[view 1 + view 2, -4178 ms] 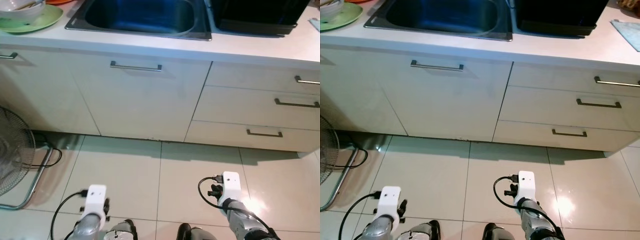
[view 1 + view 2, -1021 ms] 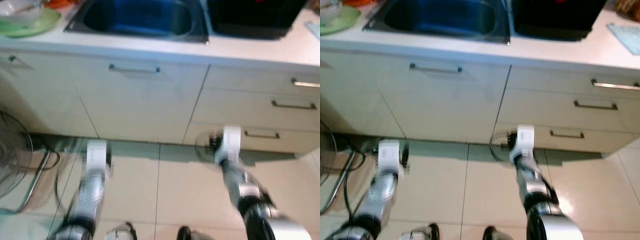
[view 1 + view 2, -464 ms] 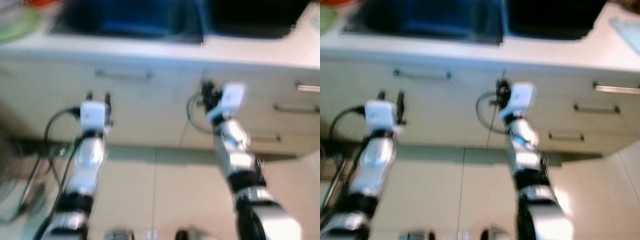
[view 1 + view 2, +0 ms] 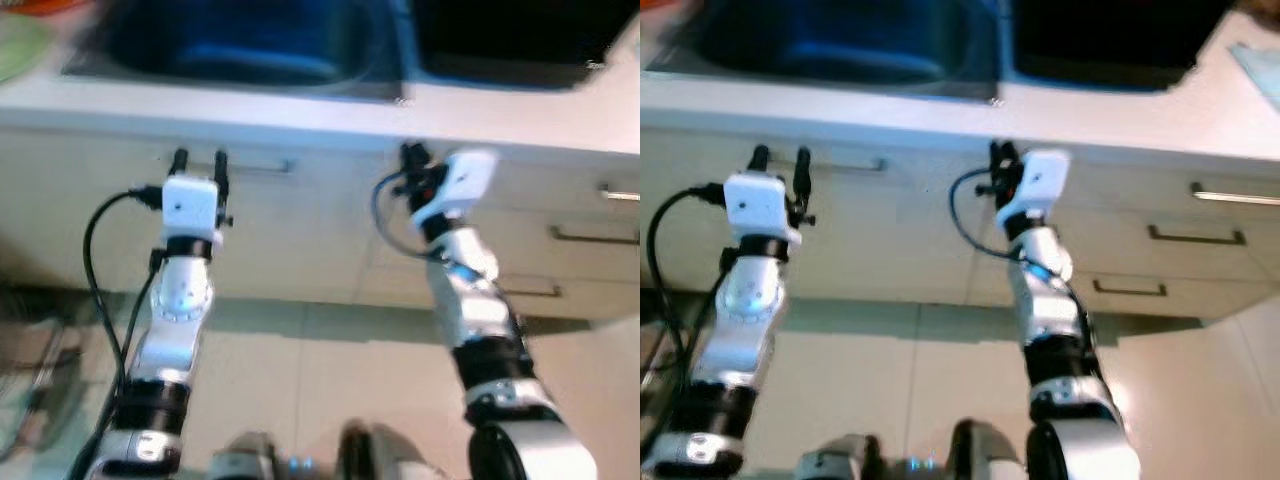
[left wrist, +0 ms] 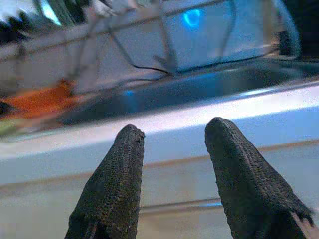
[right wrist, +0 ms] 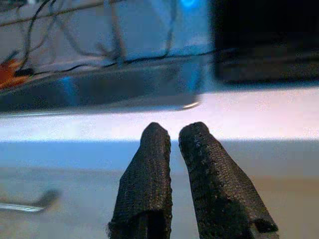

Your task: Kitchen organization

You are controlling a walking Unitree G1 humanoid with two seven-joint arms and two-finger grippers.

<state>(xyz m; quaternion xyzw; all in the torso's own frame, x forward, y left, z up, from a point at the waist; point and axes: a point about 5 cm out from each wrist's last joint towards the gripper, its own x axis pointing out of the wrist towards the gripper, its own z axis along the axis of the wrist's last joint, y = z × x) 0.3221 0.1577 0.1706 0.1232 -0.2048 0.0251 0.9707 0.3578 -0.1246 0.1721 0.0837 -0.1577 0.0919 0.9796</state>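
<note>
Below the sink (image 4: 230, 50) set in the worktop (image 4: 300, 105), the left end effector (image 4: 199, 160) hangs spread and empty while the right end effector (image 4: 1000, 160) is nearly closed, empty.

Two end effectors are raised: the left end effector (image 4: 199, 160) with its two black fingers spread, the right end effector (image 4: 1000, 158) with its two fingers nearly together. Beyond them the table (image 4: 1120, 120) carries one steel sink (image 4: 240, 50). Below are one long cabinet handle (image 4: 845, 165) by the left end effector and three drawer handles (image 4: 1195, 237) beside the right one.
</note>
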